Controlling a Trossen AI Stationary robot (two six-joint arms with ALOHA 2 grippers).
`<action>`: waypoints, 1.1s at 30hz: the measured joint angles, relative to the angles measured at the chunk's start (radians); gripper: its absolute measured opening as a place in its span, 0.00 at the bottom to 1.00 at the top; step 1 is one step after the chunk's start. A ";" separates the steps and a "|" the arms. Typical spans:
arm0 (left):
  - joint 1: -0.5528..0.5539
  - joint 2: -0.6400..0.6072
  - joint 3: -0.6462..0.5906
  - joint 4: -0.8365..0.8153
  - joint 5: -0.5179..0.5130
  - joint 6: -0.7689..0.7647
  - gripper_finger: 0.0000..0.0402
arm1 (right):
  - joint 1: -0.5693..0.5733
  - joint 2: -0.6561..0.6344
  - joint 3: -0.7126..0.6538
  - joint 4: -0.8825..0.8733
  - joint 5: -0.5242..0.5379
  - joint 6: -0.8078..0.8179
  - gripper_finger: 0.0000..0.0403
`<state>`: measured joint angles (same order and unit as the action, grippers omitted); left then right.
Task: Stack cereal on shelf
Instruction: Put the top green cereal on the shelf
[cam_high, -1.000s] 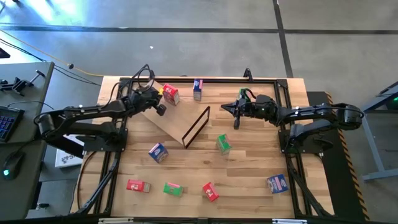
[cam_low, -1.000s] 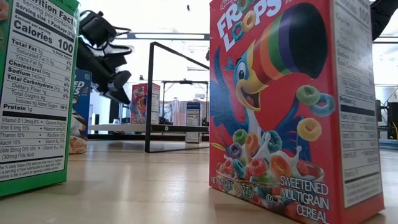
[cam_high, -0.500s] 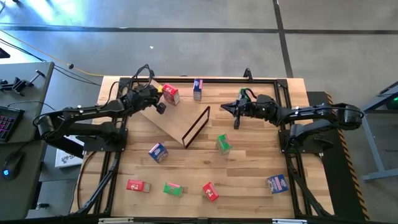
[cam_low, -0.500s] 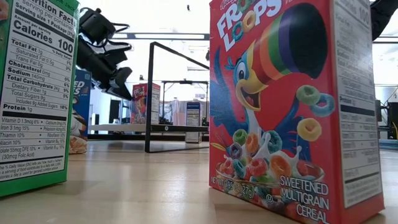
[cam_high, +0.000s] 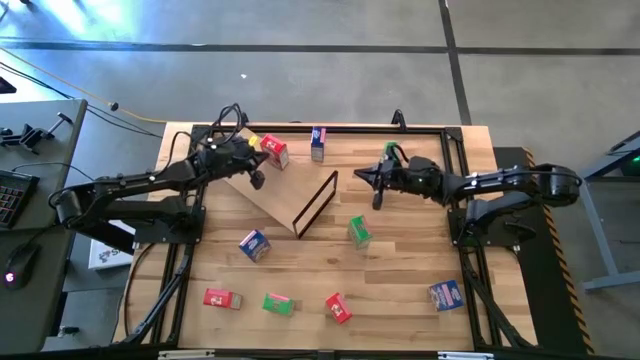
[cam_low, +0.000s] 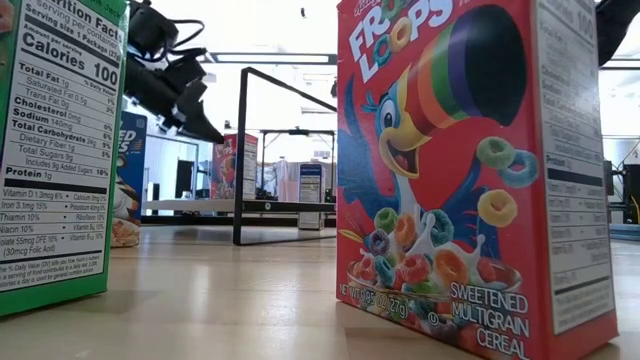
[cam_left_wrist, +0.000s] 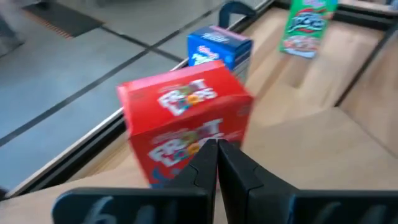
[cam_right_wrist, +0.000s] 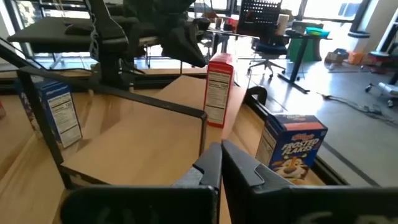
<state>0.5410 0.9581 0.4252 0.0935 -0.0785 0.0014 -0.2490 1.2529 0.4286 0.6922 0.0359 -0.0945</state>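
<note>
Jaws together above striped wooden tabletop

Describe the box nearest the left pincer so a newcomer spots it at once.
Start at the tan shelf lying aslant mid-table. At its far corner, by the left pincer, stands a red box. Its only close neighbour, along the far edge, is blue.

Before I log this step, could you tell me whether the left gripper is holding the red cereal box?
No: the left gripper is shut and empty, just short of the red Froot Loops box.

My overhead camera looks down at a slant; my low one sits tabletop-level, close behind the red Froot Loops box; both show the shelf.
</note>
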 joint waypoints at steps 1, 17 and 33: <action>-0.010 0.000 -0.008 0.027 0.008 -0.006 0.01 | 0.009 0.000 0.000 0.003 0.011 -0.007 0.00; -0.089 0.012 -0.119 0.500 0.182 -0.104 0.01 | 0.026 0.000 0.005 0.090 0.016 -0.009 0.00; -0.055 0.019 -0.126 0.595 0.280 -0.067 0.01 | 0.021 0.000 0.335 -0.451 0.173 0.087 0.33</action>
<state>0.4858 0.9773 0.2992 0.6883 0.2012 -0.0654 -0.2283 1.2530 0.7632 0.2416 0.2093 -0.0076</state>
